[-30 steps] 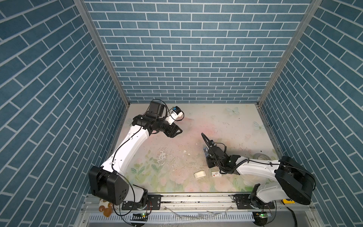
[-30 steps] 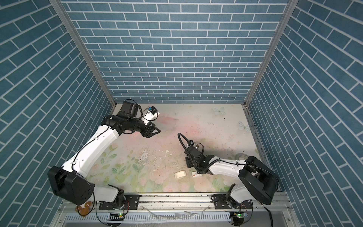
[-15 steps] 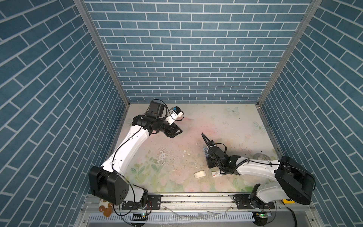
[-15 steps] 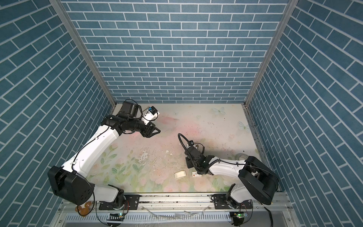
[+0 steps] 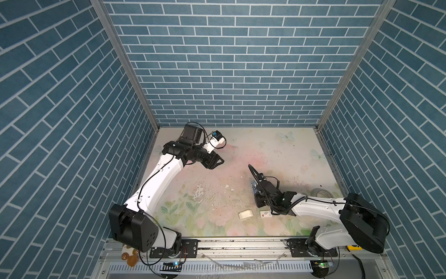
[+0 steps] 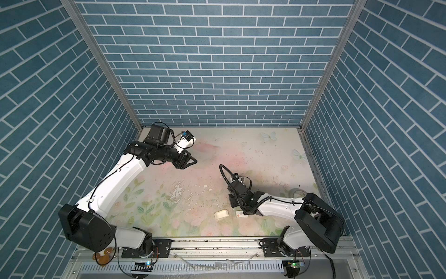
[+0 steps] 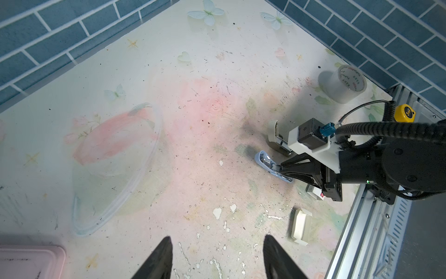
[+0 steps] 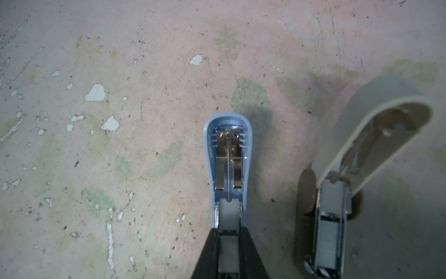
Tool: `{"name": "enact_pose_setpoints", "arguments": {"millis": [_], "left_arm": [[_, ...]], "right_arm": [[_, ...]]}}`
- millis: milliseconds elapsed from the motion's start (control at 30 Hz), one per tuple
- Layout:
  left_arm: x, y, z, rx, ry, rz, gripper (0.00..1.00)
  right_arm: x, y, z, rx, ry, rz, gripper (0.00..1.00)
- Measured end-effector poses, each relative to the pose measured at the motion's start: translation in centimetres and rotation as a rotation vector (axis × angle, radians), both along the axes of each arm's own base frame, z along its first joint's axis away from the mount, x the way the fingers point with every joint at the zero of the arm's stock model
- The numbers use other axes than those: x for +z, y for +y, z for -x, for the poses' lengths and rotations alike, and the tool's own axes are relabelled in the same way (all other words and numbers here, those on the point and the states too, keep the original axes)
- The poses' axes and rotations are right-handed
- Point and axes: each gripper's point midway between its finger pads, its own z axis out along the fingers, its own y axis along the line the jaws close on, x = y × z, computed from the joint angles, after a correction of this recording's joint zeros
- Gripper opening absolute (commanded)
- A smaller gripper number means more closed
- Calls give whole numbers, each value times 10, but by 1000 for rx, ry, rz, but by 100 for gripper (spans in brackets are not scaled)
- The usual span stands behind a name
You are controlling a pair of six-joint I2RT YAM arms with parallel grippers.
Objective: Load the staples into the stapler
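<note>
Blue stapler [image 8: 228, 157] open on scuffed floral tabletop [image 5: 277, 149], blue-brick walls [image 5: 217, 72]; left hand [image 7: 216, 238] spread, right hand [image 8: 228, 229] grip unclear.

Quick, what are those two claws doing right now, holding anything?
Left gripper: open, holding nothing.
Right gripper: jaws narrow, straddling the metal channel of the opened light-blue plastic stapler; whether it grips cannot be told.

Both arms [image 5: 164, 176] are white with black joints.
</note>
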Motion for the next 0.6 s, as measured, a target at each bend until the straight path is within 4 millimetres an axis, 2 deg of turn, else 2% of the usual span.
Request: {"name": "enact_pose_setpoints", "arguments": {"millis": [267,600], "left_arm": [[0,0,0,0,0,0,62],[0,0,0,0,0,0,62]], "right_arm": [[0,-1,1,2,10,14,24],[20,8,-5,10,-14,-11,26]]}}
